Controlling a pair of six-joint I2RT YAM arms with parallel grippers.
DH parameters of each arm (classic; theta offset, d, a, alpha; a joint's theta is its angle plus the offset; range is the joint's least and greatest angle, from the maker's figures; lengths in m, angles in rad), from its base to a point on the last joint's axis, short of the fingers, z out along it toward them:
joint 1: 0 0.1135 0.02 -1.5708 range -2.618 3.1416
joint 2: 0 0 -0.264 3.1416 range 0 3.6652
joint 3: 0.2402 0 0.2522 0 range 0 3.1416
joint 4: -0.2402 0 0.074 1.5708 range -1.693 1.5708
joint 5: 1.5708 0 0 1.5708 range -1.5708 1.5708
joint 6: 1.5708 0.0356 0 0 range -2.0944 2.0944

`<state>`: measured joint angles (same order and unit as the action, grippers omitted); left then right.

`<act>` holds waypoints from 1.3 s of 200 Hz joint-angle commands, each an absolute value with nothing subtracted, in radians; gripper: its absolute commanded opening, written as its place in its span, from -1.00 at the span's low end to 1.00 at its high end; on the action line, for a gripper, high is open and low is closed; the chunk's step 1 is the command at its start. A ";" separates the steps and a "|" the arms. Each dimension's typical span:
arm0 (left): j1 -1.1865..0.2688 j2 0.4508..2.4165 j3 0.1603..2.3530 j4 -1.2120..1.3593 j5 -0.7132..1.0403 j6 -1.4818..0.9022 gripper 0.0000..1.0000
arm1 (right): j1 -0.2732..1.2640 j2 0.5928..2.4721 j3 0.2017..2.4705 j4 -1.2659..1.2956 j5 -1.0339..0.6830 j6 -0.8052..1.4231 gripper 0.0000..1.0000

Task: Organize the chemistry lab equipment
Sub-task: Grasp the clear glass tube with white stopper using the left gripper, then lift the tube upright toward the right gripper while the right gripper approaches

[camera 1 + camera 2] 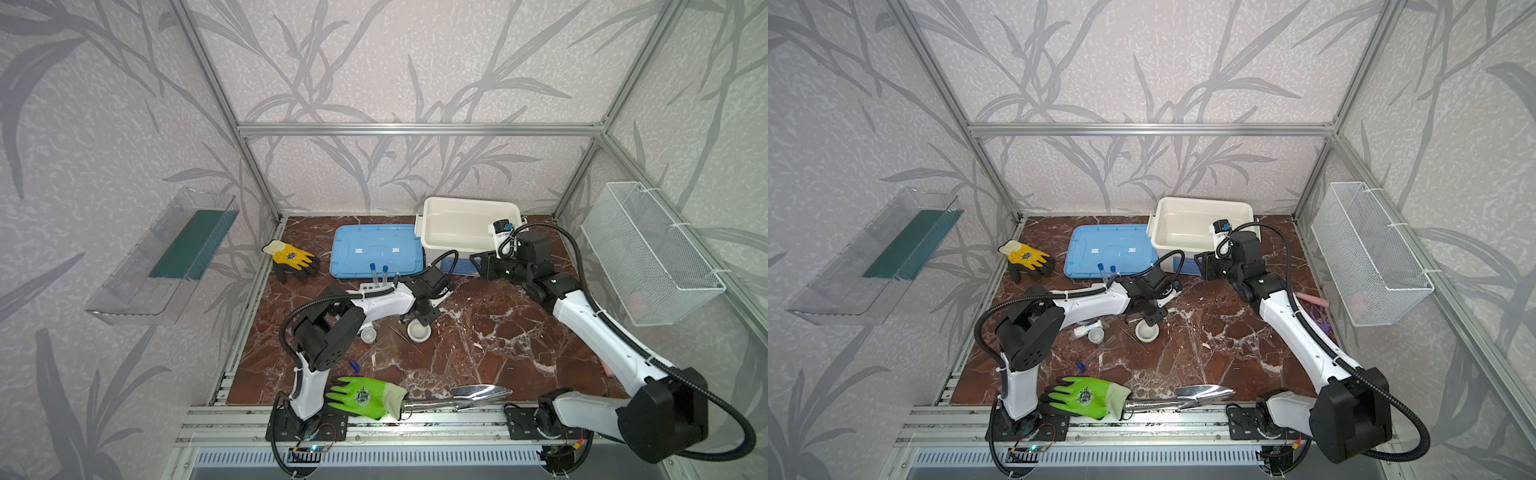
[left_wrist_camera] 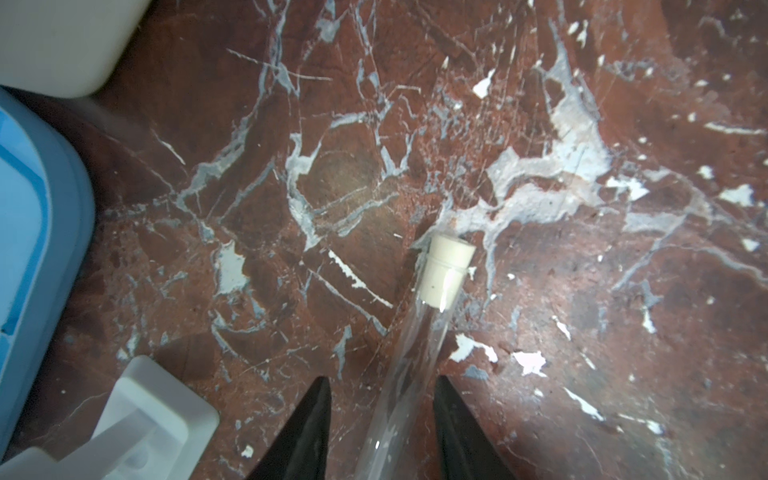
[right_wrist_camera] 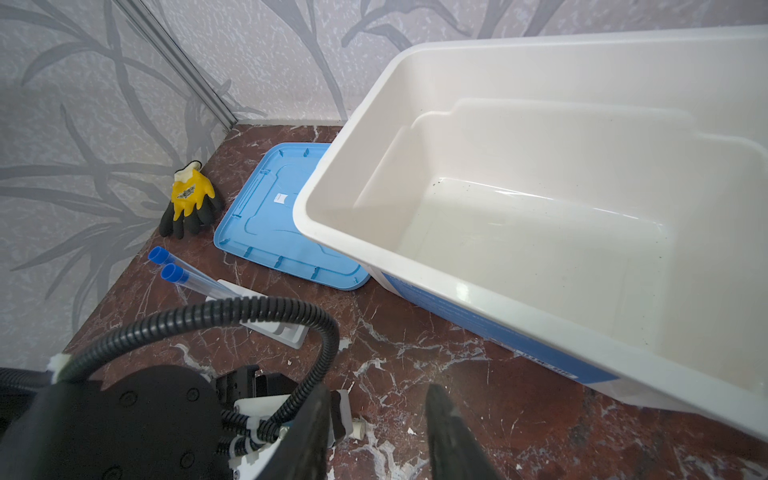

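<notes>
Left hand [image 2: 382,379] points down at the bench [image 2: 623,332], jaws apart and straddling the white-capped test tube [image 2: 415,353]. There is a gap between the glass and each of the fingers [image 2: 307,432], so nothing is clamped yet. The tube lies flat on the bench, its long axis running out from between the fingers and away from the palm, slightly skewed to the finger line. Its cap end is the far one, well clear of the tips, so the grasp would land on bare glass partway down the body. Judgement: the hand is lined up across the tube, and the next step needs only a squeeze and a lift. The glass is thin and round and could roll or slip if the jaws meet it off centre. The rack [image 2: 158,415] sits just beside this hand, on the side of the blue lid [image 3: 282,224], with two blue-capped tubes [image 1: 372,274] standing in it and holes free. The small white bowl [image 1: 417,331] is near the hand too. Right hand [image 3: 379,386] is apart and empty, hovering well off by the white tub [image 3: 457,286], so the left is clearly the nearer one for this tube.
</notes>
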<state>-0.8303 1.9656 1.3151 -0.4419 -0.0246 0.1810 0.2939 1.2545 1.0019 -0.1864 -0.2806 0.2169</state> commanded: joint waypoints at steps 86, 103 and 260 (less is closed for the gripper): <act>-0.831 2.033 1.373 -0.504 -0.021 0.231 -0.30 | 0.269 1.207 0.968 -0.139 -0.284 0.238 -0.25; -0.832 2.041 1.376 -0.506 -0.018 0.233 -0.35 | 0.267 1.209 0.968 -0.135 -0.286 0.239 -0.26; -0.821 1.949 1.380 -0.432 0.044 0.201 -0.61 | 0.253 1.194 0.954 -0.164 -0.275 0.267 -0.26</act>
<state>-0.8295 2.0224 1.3800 -0.4576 0.0105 0.2070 0.2638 1.2221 0.9642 -0.1543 -0.2783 0.2470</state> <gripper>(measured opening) 0.199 0.370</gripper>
